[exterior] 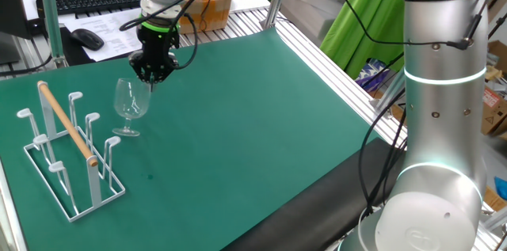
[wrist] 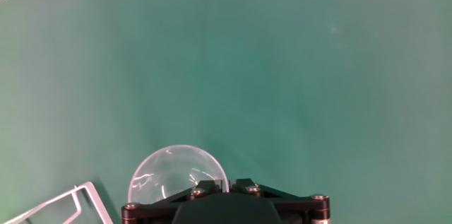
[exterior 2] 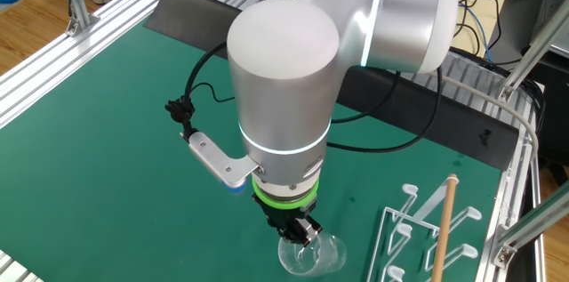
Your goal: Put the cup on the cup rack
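Gripper (exterior: 153,79) pointing straight down, jaws pinched nearly together on the rim of the cup (exterior: 131,106), the arm stands over the far left part of the green table (exterior: 261,140). One finger appears to sit inside the bowl and one outside, though the glass is too clear to be sure of the contact. Foot off the mat, the goblet hangs tilted from the gripper near the table's far left corner, just beside the cup rack (exterior: 70,156), which occupies the left edge with its wooden rod (exterior: 68,124) slanting across the white pegs. From the other fixed view the arm's wrist hides most of the grasp, with only the bowl showing beneath it; the hand view shows the rounded bowl against the fingers' base and a corner of the rack's wire frame. No peg carries anything yet. Judged from this, the grasp looks made, the lift has begun and the rest remains: turning the goblet bowl-down, carrying it to the rack and lowering it over a peg. A thin glass rim in a narrow pinch could slip on the lift.
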`<state>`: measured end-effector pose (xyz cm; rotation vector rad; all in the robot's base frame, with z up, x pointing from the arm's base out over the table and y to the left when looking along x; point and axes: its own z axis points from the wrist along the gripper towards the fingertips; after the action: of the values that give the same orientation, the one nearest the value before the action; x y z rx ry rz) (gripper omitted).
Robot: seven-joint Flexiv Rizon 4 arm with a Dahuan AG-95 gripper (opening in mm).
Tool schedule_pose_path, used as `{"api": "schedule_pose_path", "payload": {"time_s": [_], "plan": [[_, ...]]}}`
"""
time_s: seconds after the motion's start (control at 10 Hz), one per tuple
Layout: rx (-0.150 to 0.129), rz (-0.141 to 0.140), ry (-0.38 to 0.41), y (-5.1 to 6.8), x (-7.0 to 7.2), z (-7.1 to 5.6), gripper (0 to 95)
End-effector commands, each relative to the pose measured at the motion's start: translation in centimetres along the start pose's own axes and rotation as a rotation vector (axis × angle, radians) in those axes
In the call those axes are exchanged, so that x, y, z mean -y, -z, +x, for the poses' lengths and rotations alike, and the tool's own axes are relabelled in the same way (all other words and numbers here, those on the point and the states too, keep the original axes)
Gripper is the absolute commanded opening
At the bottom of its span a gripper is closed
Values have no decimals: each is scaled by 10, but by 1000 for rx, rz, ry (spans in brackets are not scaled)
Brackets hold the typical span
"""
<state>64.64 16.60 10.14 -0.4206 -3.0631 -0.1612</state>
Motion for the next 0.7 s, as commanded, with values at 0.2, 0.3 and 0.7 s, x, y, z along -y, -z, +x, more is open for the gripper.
{"api": "schedule_pose_path", "payload": {"time_s": [0.2,0.3,0.7], "plan": [[14,-8,-13,-1,1,1,0],[15,-15,-20,-2,1,1,190],[33,-10,-40,-8,0,0,380]]}}
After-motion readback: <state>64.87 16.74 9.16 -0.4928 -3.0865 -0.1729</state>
